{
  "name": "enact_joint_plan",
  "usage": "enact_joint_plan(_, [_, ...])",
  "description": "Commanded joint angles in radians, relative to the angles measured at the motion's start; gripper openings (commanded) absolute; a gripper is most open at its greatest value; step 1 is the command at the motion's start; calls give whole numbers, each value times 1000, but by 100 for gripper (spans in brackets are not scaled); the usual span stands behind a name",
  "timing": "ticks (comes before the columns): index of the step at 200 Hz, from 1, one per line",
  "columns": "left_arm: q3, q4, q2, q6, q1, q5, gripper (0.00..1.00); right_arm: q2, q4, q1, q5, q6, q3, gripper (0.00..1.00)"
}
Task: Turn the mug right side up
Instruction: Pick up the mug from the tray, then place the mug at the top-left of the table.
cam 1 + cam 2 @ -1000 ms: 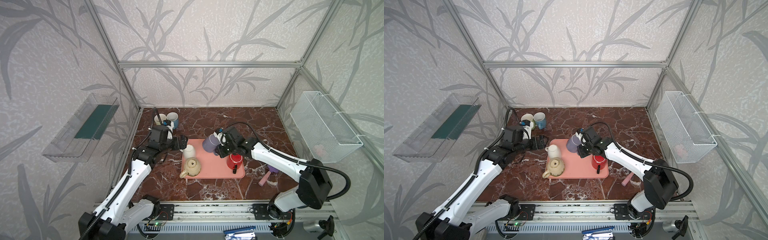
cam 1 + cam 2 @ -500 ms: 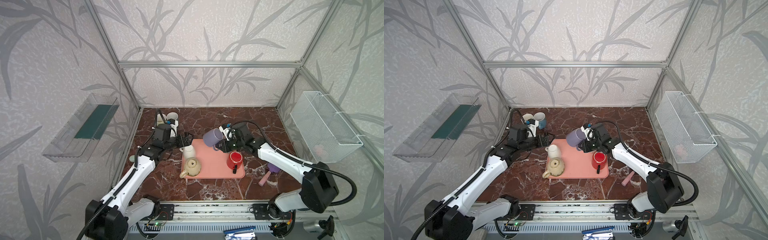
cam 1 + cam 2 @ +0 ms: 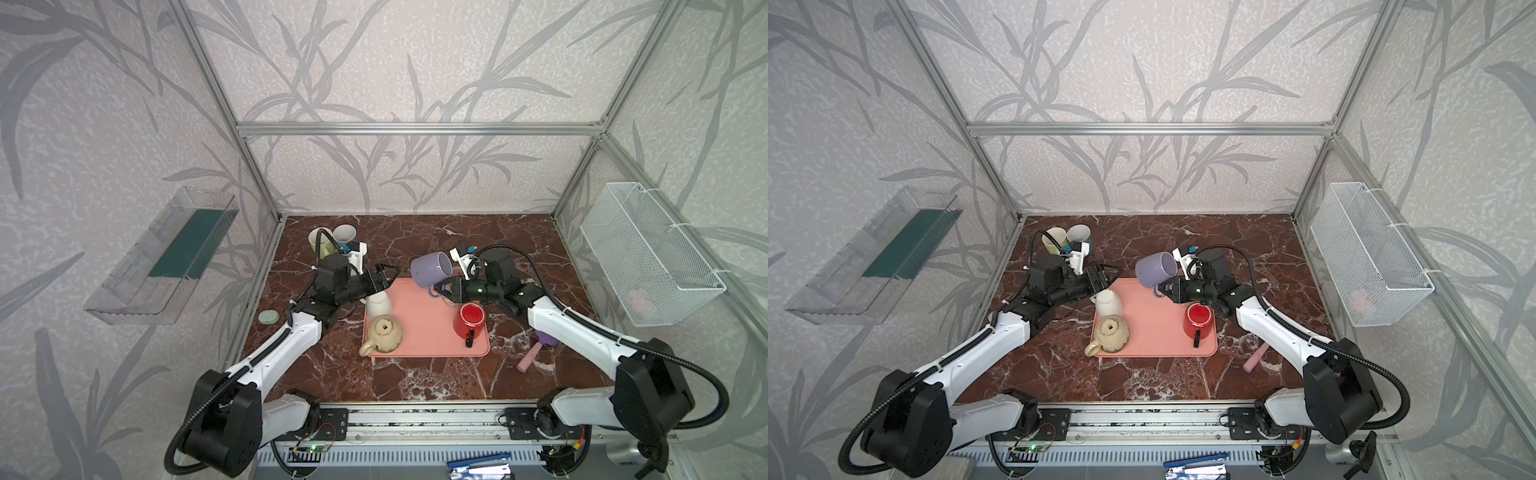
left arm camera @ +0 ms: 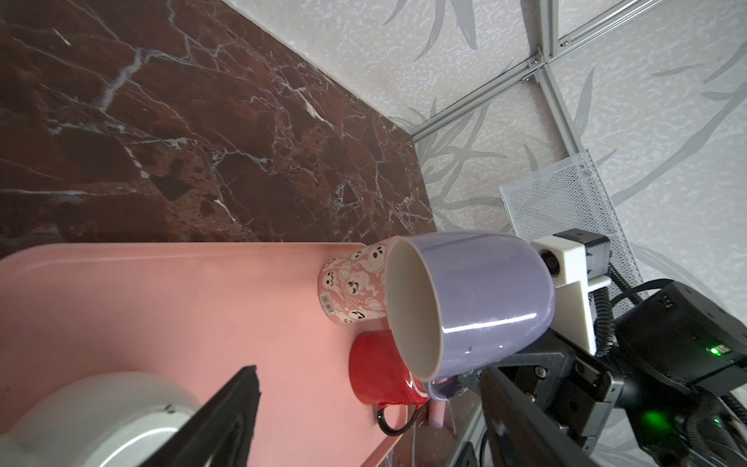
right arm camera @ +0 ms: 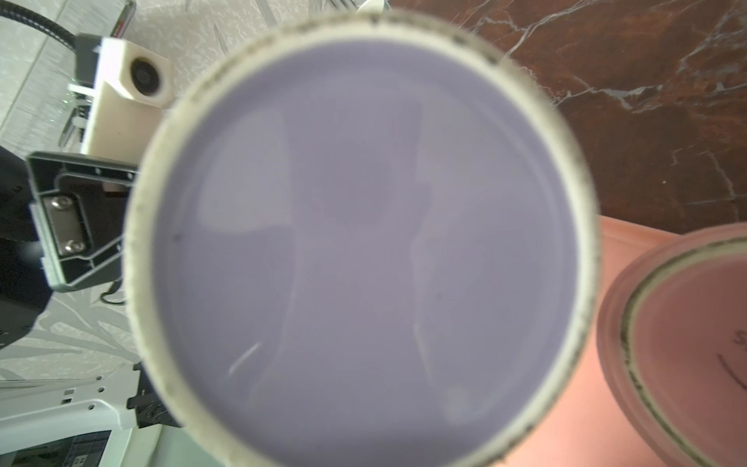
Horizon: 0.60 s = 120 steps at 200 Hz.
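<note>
The right claw (image 3: 441, 287) is clamped narrow on the handle of the lilac mug (image 3: 431, 269) and holds it in the air over the far edge of the pink tray (image 3: 424, 334), just below the middle in both top views. The mug lies on its side, with its mouth turned toward the left of the frame and its base toward the right arm's wrist camera. In the right wrist view that flat lilac base fills nearly the whole picture.

The left claw (image 3: 384, 276) stands wide with nothing between its fingers. It is at the tray's upper left corner, near the mug's mouth but apart from it.

Just below it on the tray a white mug (image 3: 378, 304) sits bottom up. A cream mug (image 3: 384, 332), also bottom up, sits below that, with its handle at the tray's lower left corner. A red mug (image 3: 470, 319) with a black handle stands on the tray's right side. A pink ghost-patterned cup (image 4: 353, 289) stands bottom up behind the lilac mug and is partly hidden by it.

Two more cups (image 3: 332, 239) stand in the upper left corner of the marble desk (image 3: 436, 237).
</note>
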Motion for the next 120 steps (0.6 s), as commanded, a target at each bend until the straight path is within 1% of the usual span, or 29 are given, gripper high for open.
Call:
enact_joint_plan(1, [-25,176,6,-64,-18,44,80,-47,187,-11,-63,47,-2,0])
enact_joint_plan(18, [-46,225,4,-83,-34,49,79,-54,233,-16,-79,75,-11,0])
enact_joint_plan(48, [-129,376,-20,-145,-49,38,76,-67,281,-24,-93,109,-20,0])
enact_joint_plan(63, [-166,432,-35,-163,-53,32,70,-69,310,-26,-102,119,-25,0])
enact_joint_plan(68, [-176,444,-40,-164,-55,31,68,-68,319,-28,-104,153,-26,0])
enact_joint_plan(85, [-195,459,-58,-155,-65,23,59,-65,343,-27,-113,176,-24,0])
enact_joint_plan(93, [-201,472,-64,-155,-68,23,57,-65,353,-27,-113,189,-24,0])
enact_joint_plan(108, [-213,507,-66,-161,-78,26,56,-65,370,-27,-116,205,-19,0])
enact_joint_plan(120, [-221,548,-62,-176,-85,30,58,-65,377,-27,-118,213,-12,0])
